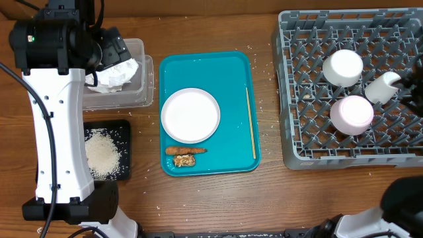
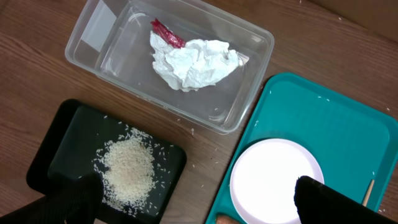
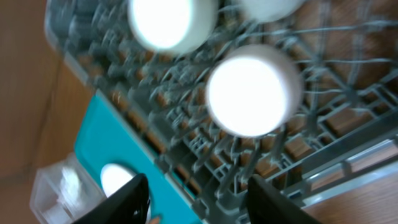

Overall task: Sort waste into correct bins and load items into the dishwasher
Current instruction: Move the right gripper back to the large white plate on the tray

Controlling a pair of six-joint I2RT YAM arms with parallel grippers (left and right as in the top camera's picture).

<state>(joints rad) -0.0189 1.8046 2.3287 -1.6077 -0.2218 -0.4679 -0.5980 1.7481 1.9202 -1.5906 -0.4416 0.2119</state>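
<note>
The flat plate (image 1: 190, 115) on the teal tray (image 1: 231, 73) lies closer to the left gripper (image 2: 193, 183) than the right gripper (image 3: 198, 186); both have jaws apart.

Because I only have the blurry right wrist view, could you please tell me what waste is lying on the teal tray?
Observer: A carrot stick and a brown crumbly chunk lie on the teal tray, between the plate and its near edge.
Operator: Thank you; what is to the tray's left?
Observer: A black tray holding a heap of rice.
Operator: And beyond that?
Observer: A clear tub holding a crumpled napkin and a red wrapper.
</note>
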